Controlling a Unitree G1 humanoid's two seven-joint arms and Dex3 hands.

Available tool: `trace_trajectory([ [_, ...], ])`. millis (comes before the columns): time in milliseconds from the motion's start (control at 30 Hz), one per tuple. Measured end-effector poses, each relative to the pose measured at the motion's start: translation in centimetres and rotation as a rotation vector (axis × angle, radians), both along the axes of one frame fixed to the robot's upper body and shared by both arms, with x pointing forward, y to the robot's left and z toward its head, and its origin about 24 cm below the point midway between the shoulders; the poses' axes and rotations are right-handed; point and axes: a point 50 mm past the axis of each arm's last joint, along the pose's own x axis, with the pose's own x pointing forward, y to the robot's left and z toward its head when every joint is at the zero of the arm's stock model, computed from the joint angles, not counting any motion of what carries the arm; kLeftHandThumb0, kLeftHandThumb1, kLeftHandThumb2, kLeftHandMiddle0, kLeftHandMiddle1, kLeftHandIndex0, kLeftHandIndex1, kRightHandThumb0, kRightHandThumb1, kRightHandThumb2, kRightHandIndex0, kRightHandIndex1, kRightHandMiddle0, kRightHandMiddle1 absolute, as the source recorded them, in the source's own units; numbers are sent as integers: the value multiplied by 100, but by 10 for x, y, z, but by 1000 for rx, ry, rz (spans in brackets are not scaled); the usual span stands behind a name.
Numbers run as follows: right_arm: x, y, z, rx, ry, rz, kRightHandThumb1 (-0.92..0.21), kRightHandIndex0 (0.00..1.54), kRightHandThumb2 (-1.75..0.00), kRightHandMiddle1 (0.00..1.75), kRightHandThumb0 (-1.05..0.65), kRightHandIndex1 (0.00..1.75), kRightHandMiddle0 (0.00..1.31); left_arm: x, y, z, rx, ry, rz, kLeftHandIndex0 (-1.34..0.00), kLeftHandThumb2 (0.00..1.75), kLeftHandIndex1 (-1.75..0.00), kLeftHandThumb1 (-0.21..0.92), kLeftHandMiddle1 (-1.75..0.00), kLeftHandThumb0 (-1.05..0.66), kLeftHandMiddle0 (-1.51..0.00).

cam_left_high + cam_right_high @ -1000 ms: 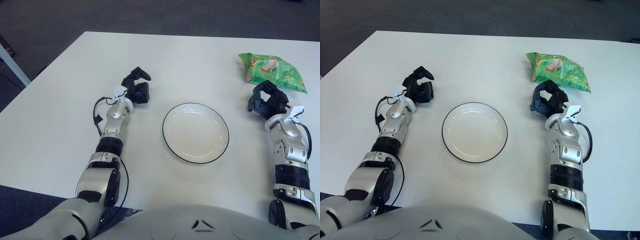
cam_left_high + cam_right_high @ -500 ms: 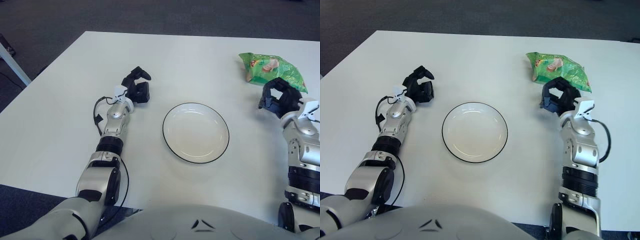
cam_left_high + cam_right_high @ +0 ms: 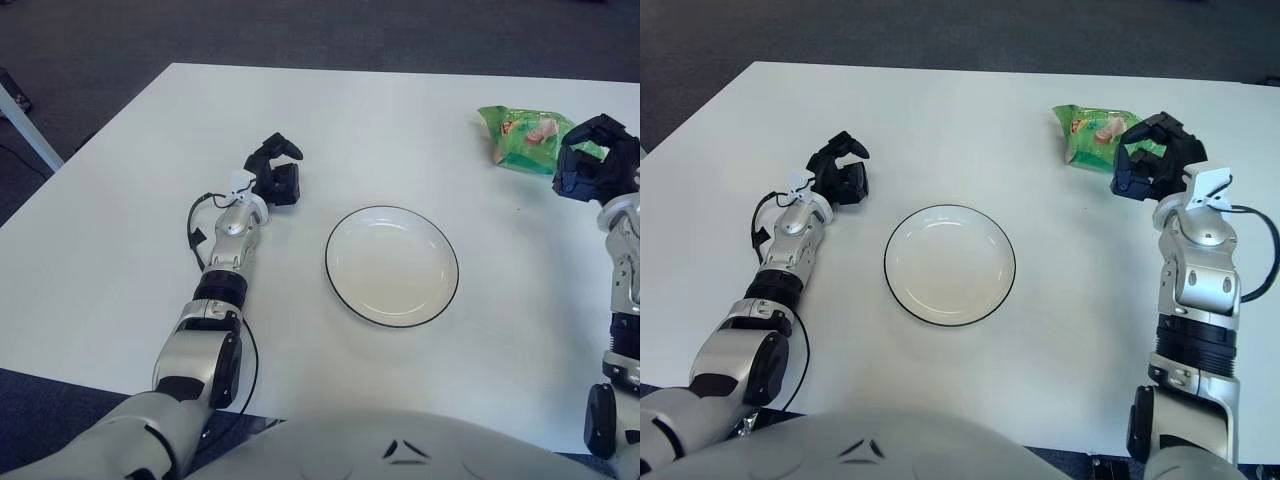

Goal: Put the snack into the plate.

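Snack bag [image 3: 1092, 132] lies partly under the slightly open, empty right hand [image 3: 1152, 158], well apart from the plate [image 3: 949, 264].

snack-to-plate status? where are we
Done: nothing yet; the plate is empty. In hand: the right robot hand is raised over the right end of the green snack bag, fingers slightly open, no closed grasp visible; the bag lies on the table. The left robot hand shows left of the plate, idle. Left: grasp, lift, carry to the plate, release.
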Motion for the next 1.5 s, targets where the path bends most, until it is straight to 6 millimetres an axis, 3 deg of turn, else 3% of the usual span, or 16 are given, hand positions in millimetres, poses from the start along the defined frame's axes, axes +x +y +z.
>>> trace_trajectory([
  [167, 4, -2, 17, -314, -19, -29, -78, 38, -67, 175, -1, 155, 16, 1, 0, 1, 0, -2, -1, -54, 120, -175, 41, -175, -45, -108],
  [233, 6, -3, 18, -459, -7, -47, -86, 29, -57, 175, -21, 146, 18, 1, 0, 1, 0, -2, 0, -54, 120, -175, 41, -175, -45, -109],
  [300, 8, -5, 17, -595, 5, -57, -89, 24, -55, 175, -28, 141, 18, 1, 0, 1, 0, 0, 0, -54, 120, -175, 41, -175, -45, -109],
  [367, 8, -6, 15, -716, 11, -62, -85, 20, -62, 147, -48, 132, 7, 1, 0, 0, 1, 2, 0, -54, 120, -175, 41, -175, -45, -109],
  [500, 8, -8, 12, -902, 5, -59, -82, 16, -68, 126, -61, 123, 2, 1, 1, 0, 2, 2, 0, -54, 120, -175, 41, -175, -45, -108],
  [600, 8, -7, 11, -1000, -2, -54, -87, 12, -63, 110, -67, 108, 1, 1, 1, 0, 3, 3, 0, -53, 120, -175, 41, -175, -45, -108],
  [667, 9, -6, 10, -1056, 3, -42, -90, 5, -65, 88, -74, 82, 0, 0, 1, 0, 4, 3, -1, -53, 120, -175, 41, -175, -45, -107],
  [767, 14, -7, 10, -1131, 26, -20, -91, 2, -69, 71, -79, 61, 0, 0, 2, 0, 5, 3, -1, -54, 120, -175, 41, -175, -45, -107],
  [867, 24, -7, 13, -1187, 53, 11, -92, 0, -80, 47, -88, 20, 0, 0, 2, -1, 4, 5, -1, -54, 120, -175, 41, -175, -45, -108],
  [933, 31, -11, 15, -1227, 93, 28, -92, 0, -86, 34, -93, 10, 0, 0, 2, -1, 4, 3, -1, -54, 120, -175, 41, -175, -45, -108],
  [1100, 41, -16, 25, -1284, 147, 55, -92, 0, -99, 6, -102, 1, 0, 0, 2, 0, 2, -1, -1, -55, 121, -175, 40, -175, -45, -109],
  [1500, 64, -17, 45, -1308, 219, 26, -92, 0, -105, 0, -105, 0, 0, -2, 2, 1, 3, -12, -2, -55, 122, -175, 39, -175, -45, -109],
])
